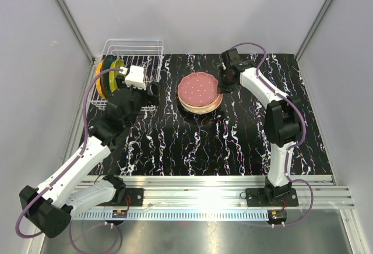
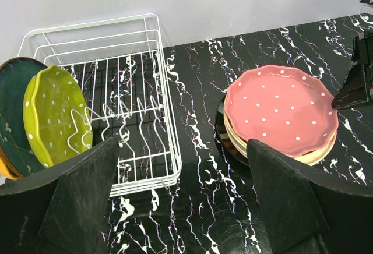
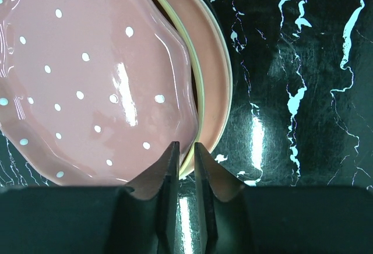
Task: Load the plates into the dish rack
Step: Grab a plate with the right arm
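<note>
Black surface point(image 1: 233, 143) holds the stack point(image 1: 204, 109); the rack point(image 1: 148, 47) sits back left. At the pink plate point(image 3: 87, 79) rim, the right hand point(image 3: 186, 149) is nearly together; I cannot tell if it grips. The left hand point(image 2: 183, 146) is wide apart. Next likely needs a firm pinch, then a lift.

Black tabletop point(image 1: 233, 143) with white marble veining is spanning the enclosure floor. Plain pale walls point(image 1: 192, 9) are closing it in at left, back and right. Aluminium posts point(image 1: 67, 15) are rising at the back corners. A slotted aluminium rail point(image 1: 204, 187) is catching bright glare along the near edge.
</note>
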